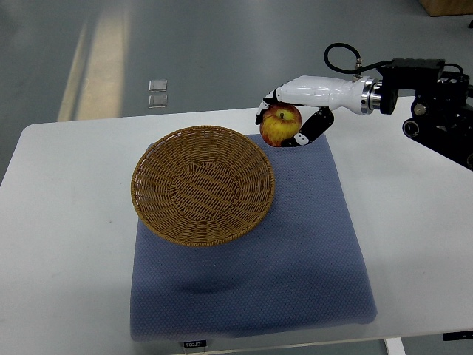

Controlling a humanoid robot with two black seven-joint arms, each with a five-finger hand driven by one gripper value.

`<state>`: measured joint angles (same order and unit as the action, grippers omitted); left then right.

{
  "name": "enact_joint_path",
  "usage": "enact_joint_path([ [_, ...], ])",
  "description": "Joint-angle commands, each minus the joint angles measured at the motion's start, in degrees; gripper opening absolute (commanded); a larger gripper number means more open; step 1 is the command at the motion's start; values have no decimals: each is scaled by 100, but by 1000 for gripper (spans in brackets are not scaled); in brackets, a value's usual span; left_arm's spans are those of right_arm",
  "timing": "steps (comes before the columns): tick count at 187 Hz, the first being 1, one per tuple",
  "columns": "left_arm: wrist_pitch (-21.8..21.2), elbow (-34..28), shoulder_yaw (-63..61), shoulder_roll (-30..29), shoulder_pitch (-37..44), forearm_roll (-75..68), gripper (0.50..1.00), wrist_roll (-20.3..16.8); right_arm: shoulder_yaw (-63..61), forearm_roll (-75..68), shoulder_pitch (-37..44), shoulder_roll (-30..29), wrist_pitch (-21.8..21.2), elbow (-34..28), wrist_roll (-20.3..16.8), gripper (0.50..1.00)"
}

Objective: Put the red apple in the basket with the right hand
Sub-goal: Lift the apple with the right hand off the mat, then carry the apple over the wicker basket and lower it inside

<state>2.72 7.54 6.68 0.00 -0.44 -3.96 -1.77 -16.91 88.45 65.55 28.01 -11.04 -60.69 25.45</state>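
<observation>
- The right hand (295, 118) is wrapping its fingers around the red apple (280, 124), just beyond the wicker basket (202, 185) at the blue mat's (295, 251) far edge
- The grip is looking partial, so the apple risks slipping or clipping the basket rim during transfer

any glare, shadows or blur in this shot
Top view: sharp overall, lighting soft and even; a pale light streak on the floor at upper left; a faint dark patch on the blue mat below the basket; no glare on the apple held in the right hand.
</observation>
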Motion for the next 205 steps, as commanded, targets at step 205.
enact_joint_path([
  [205, 0, 2, 0, 0, 0, 0, 1000, 1, -392, -162, -930, -2291, 436, 1191, -93, 825],
])
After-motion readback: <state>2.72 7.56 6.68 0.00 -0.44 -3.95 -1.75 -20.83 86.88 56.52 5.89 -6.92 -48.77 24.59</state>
